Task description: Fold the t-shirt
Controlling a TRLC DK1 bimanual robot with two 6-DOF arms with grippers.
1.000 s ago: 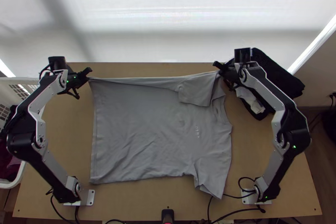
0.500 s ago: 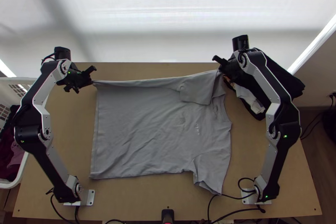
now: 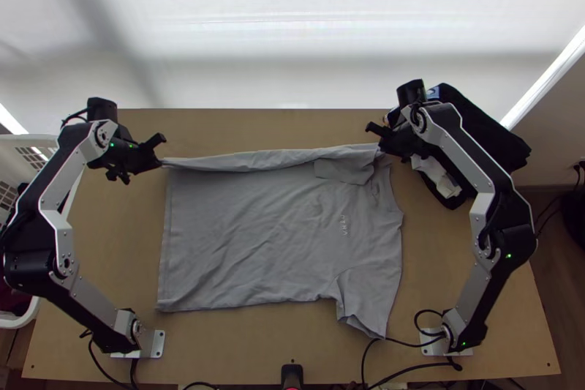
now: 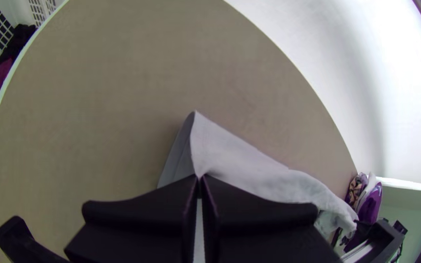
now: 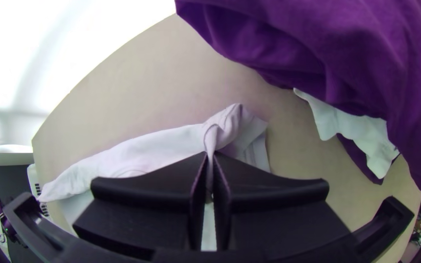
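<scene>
While both arms are out over the far side of the table [image 3: 241, 342], the shirt [image 3: 248, 244] is lying mostly spread between them, hem off to the left and collar over to the right. It's got some soft wrinkles through the middle, and the near sleeve [image 3: 365, 298] sticks out toward the table's near edge.

The left gripper [image 3: 160, 162] is at the shirt's far left corner. From its wrist view, the left gripper [image 4: 200, 178] has its two fingers closed right up with a bit of the fabric pinched between the tips, and a small corner of it pokes out past them.

Same deal on the other side: the right gripper [image 3: 380, 147] is near the collar end of the far edge, and in its wrist view the right gripper [image 5: 210, 155] is pressed closed on a bunched-up pinch of shirt. Between the two, the far edge runs as a loose, rumpled band, with a folded flap beside the right one.

Other stuff around: a white basket [image 3: 33, 143] with clothes in it by the table's left edge, and a dark pile [image 3: 486, 130] at the far right with some white cloth [image 3: 437, 174] poking out.
</scene>
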